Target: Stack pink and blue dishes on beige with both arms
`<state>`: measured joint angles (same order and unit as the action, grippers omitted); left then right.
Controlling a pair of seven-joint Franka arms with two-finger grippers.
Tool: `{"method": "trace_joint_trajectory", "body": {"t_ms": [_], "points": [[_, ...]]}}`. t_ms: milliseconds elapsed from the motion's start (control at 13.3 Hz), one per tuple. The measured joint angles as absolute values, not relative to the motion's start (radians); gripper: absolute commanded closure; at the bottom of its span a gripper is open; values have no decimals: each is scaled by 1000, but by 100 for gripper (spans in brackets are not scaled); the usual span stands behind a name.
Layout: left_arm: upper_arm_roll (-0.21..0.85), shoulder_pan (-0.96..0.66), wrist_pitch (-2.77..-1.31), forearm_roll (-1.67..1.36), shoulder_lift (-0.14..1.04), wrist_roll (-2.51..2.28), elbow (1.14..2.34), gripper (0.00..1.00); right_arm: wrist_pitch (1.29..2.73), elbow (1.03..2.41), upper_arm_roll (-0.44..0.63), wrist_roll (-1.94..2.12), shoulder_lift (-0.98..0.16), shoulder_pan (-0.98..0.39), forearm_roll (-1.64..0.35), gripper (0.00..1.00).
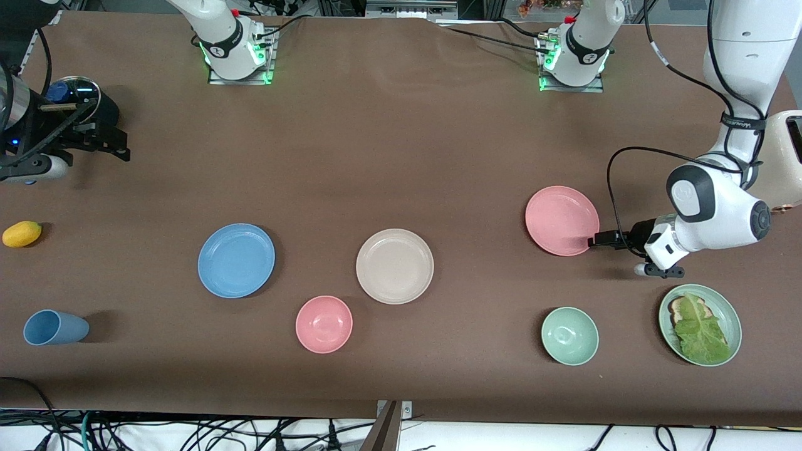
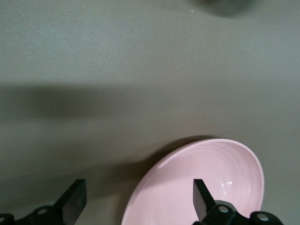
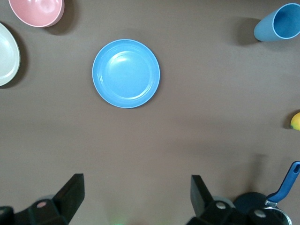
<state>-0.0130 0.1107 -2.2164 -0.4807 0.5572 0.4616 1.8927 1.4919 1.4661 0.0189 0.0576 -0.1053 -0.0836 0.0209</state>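
The salmon pink plate [image 1: 562,220] lies flat toward the left arm's end of the table. My left gripper [image 1: 595,240] is low at the plate's edge and open. In the left wrist view the pink plate [image 2: 201,187] has its rim between the fingers of my left gripper [image 2: 138,200], nothing gripped. The sky blue plate [image 1: 236,260] and the beige plate [image 1: 395,265] lie apart at mid-table. My right gripper [image 1: 116,149] hangs open and empty over the right arm's end. Its wrist view shows the blue plate [image 3: 126,73] far ahead of my right gripper [image 3: 136,197].
A pink bowl [image 1: 324,324] sits near the beige plate, nearer the camera. A green bowl [image 1: 569,336] and a mint plate with lettuce [image 1: 700,324] lie close to the left arm. A blue cup [image 1: 55,327], a yellow fruit [image 1: 22,233] and a blue-handled pan [image 3: 281,192] are at the right arm's end.
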Motion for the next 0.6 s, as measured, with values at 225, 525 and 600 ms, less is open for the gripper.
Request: {"method": "trace_joint_trajectory", "body": {"t_ms": [225, 525, 600], "points": [[-12, 111, -2226, -481, 572, 481, 1893, 8, 1492, 1466, 19, 57, -105, -84, 21, 0], [-10, 111, -2226, -481, 572, 493, 1893, 78, 1492, 1466, 19, 57, -105, -84, 21, 0], [-11, 111, -2226, -481, 572, 498, 1893, 89, 1492, 1466, 19, 57, -105, -84, 21, 0]]}}
